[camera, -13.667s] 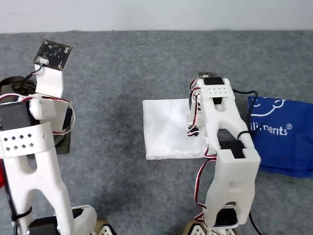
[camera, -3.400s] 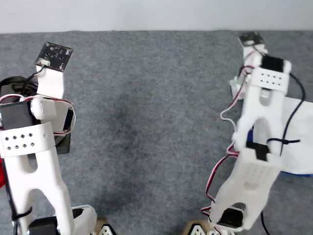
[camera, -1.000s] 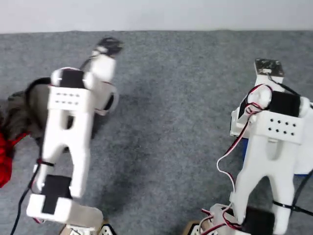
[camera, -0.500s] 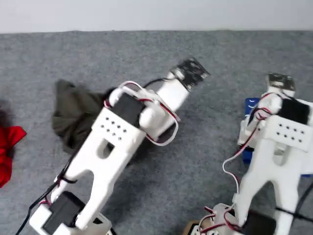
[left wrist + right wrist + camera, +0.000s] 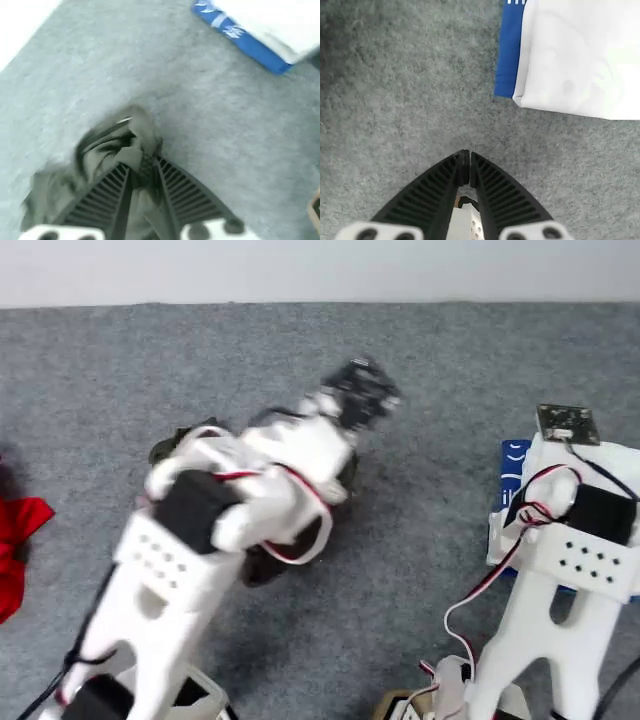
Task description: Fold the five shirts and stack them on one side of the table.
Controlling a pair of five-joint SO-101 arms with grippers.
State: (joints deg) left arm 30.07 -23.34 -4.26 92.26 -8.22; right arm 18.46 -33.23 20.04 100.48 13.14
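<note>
Left wrist view, left hand (image 5: 145, 169) pinching olive shirt (image 5: 114, 146)

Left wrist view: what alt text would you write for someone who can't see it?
The left gripper is shut on a crumpled olive shirt, with the grey table beneath. Farther off, a white shirt rests on a blue shirt.

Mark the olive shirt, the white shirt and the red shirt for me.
olive shirt (image 5: 112, 145), left wrist view, on the bunched cloth in the middle of the heap.
white shirt (image 5: 580, 55), right wrist view, on the flat top of the folded shirt.
red shirt (image 5: 18, 525), high view, on its upper part.
</note>
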